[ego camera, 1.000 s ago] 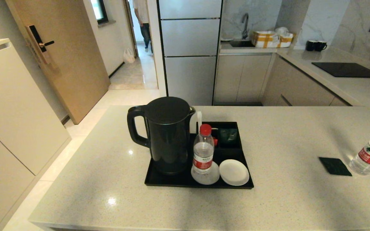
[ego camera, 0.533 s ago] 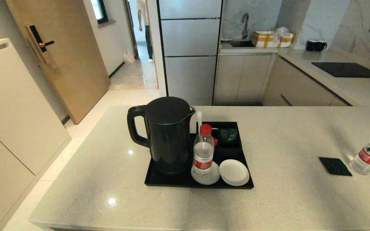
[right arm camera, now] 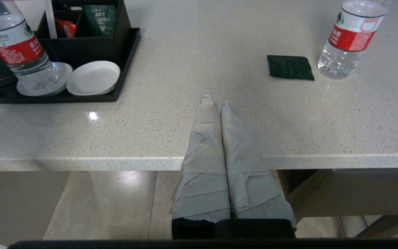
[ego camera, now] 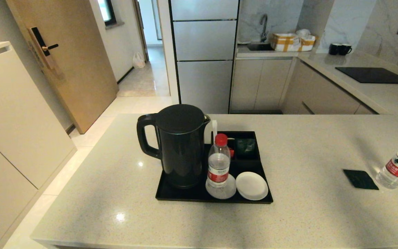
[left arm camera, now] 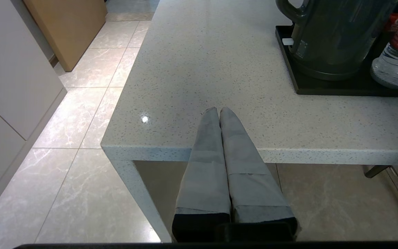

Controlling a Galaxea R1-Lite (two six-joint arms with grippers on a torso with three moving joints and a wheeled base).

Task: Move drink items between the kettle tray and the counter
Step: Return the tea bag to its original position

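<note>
both grippers, left (left arm camera: 218,110) and right (right arm camera: 213,100), sit parked at the pale speckled stone counter (ego camera: 299,221) edge with fingers closed, so I'd send the right one to the flat dark green sachet (right arm camera: 290,67) lying just beside the clear red-capped water bottle (right arm camera: 349,38), well apart from the black rectangular kettle tray (ego camera: 199,197), opening wide and coming in low

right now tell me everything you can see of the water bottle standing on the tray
The water bottle is small, clear plastic, with a red cap, a red and white label with printed characters, and water nearly up to its shoulder. It stands upright, capped, on a round white coaster in the kettle tray, close beside the black kettle. Nothing grips it.
</note>
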